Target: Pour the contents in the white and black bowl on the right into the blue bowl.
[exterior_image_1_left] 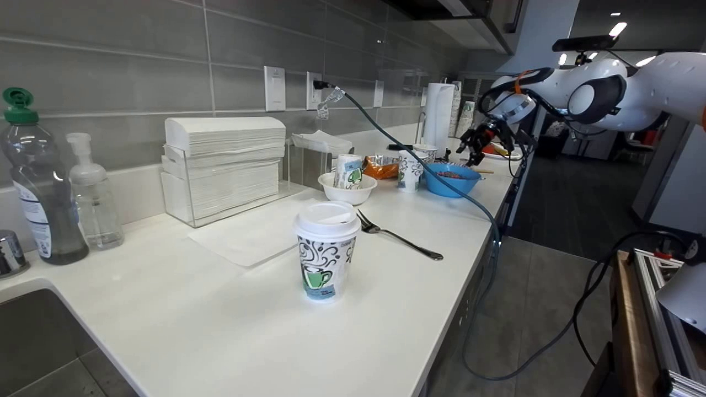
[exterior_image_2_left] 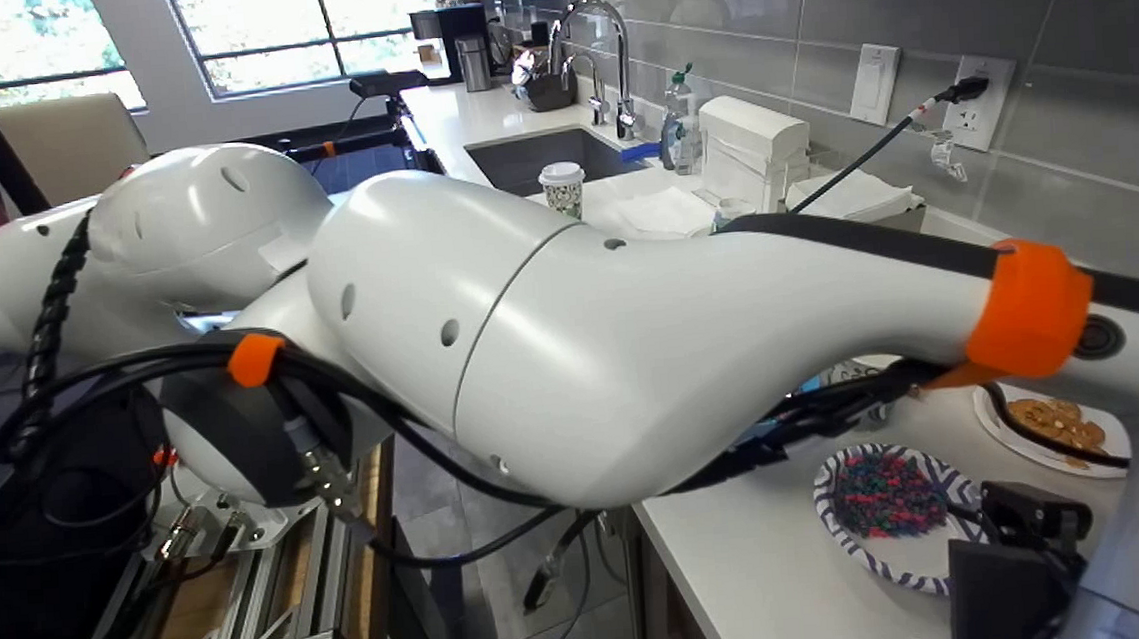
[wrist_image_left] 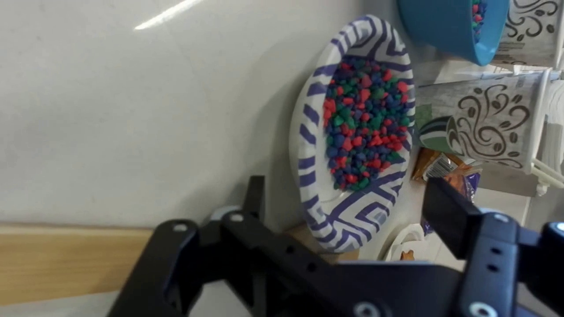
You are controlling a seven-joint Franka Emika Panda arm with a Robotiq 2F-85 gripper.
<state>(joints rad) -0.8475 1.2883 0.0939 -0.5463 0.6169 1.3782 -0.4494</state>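
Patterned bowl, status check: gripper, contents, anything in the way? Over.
Gripper open. Patterned bowl holding coloured bits. Some in the blue bowl too. Cup close beside blue bowl, might get bumped.

Three bowls, one fork — one sink

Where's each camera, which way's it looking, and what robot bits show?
An exterior view: near the sink, looking along the counter toward the blue bowl; the arm enters from picture right.
An exterior view: close by the arm, looking over it toward the windows; the arm fills the middle.
Wrist view: riding on the arm, looking slantwise down at the patterned bowl; the open gripper shows.
Both exterior views share the lidded cup.
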